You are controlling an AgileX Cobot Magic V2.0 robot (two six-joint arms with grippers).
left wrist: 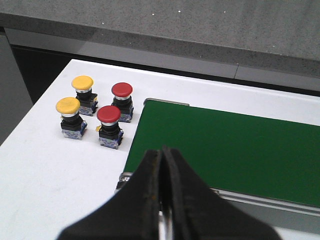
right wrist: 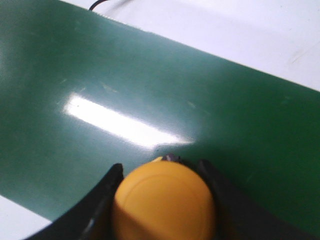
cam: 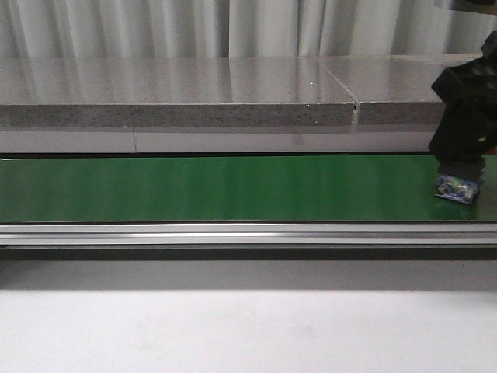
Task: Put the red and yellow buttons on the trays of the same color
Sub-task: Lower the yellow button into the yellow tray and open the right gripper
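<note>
My right gripper (right wrist: 162, 200) is shut on a yellow button (right wrist: 164, 200), its fingers on either side of the cap, over the green belt (right wrist: 150, 100). In the front view the right gripper (cam: 460, 167) stands at the belt's right end with the button's blue base (cam: 457, 188) at belt level. My left gripper (left wrist: 162, 160) is shut and empty, over the belt's near edge. Two yellow buttons (left wrist: 82, 83) (left wrist: 68, 106) and two red buttons (left wrist: 122, 90) (left wrist: 108, 114) stand on the white table beside the belt's end. No trays show.
A green conveyor belt (cam: 217, 186) runs across the front view with an aluminium rail (cam: 233, 233) along its near side. A grey stone shelf (cam: 178, 93) runs behind it. White table surface (left wrist: 50, 165) lies beside the belt's end.
</note>
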